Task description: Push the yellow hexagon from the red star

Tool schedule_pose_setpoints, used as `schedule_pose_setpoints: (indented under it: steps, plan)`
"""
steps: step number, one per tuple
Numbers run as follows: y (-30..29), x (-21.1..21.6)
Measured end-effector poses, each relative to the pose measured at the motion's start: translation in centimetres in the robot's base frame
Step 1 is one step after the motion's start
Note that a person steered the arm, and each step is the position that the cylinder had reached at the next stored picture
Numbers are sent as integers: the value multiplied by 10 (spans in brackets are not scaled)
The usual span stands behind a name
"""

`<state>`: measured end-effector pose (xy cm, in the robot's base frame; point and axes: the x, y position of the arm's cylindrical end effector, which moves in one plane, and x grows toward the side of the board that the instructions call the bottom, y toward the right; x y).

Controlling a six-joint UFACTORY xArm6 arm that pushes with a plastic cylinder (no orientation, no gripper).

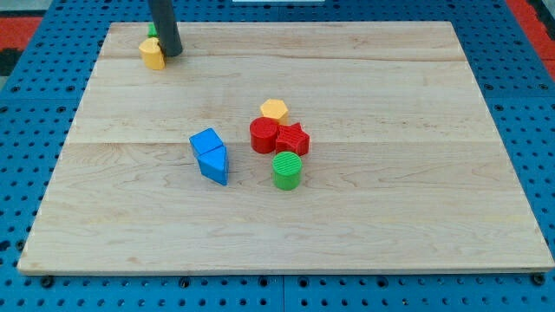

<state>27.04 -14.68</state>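
Observation:
The yellow hexagon (274,110) lies near the board's middle, touching the top of a red cylinder (264,135). The red star (293,139) sits just right of the red cylinder, below and right of the hexagon, very close to it. My tip (170,52) is far off at the view's top left, next to a second yellow block (153,54). A green block (153,31) is mostly hidden behind the rod.
A green cylinder (287,170) stands just below the red star. A blue cube (206,142) and a blue triangular block (215,165) sit together left of the red pieces. The wooden board (416,191) lies on a blue pegboard.

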Motion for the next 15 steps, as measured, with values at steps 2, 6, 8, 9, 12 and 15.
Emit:
schedule_pose_setpoints:
  steps: [2, 6, 8, 9, 12, 15]
  plan:
    - [152, 91]
    - [167, 169]
    - [241, 172]
    - [254, 219]
    - [147, 176]
    - [106, 177]
